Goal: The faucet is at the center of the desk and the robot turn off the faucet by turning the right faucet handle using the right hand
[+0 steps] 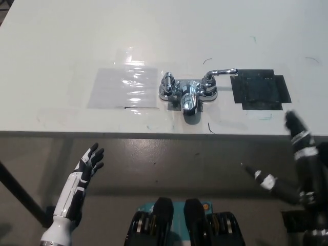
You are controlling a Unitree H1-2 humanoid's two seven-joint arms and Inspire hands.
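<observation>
A chrome faucet [188, 92] stands at the middle of the white desk [61, 46], its spout pointing toward the front edge. Its right handle [221, 73] is a lever swung out to the right, over the edge of a black patch. The left handle [167, 84] is a short knob. My black right hand [287, 169] is raised at the desk's front edge at the lower right, fingers spread apart, holding nothing and well short of the handle. My white left hand [88, 165] rests open at the lower left, below the desk edge.
A black taped square [260, 89] lies right of the faucet. A clear shiny film patch [125, 86] lies to its left. The desk's front edge [154, 134] runs across the picture, with grey floor below it.
</observation>
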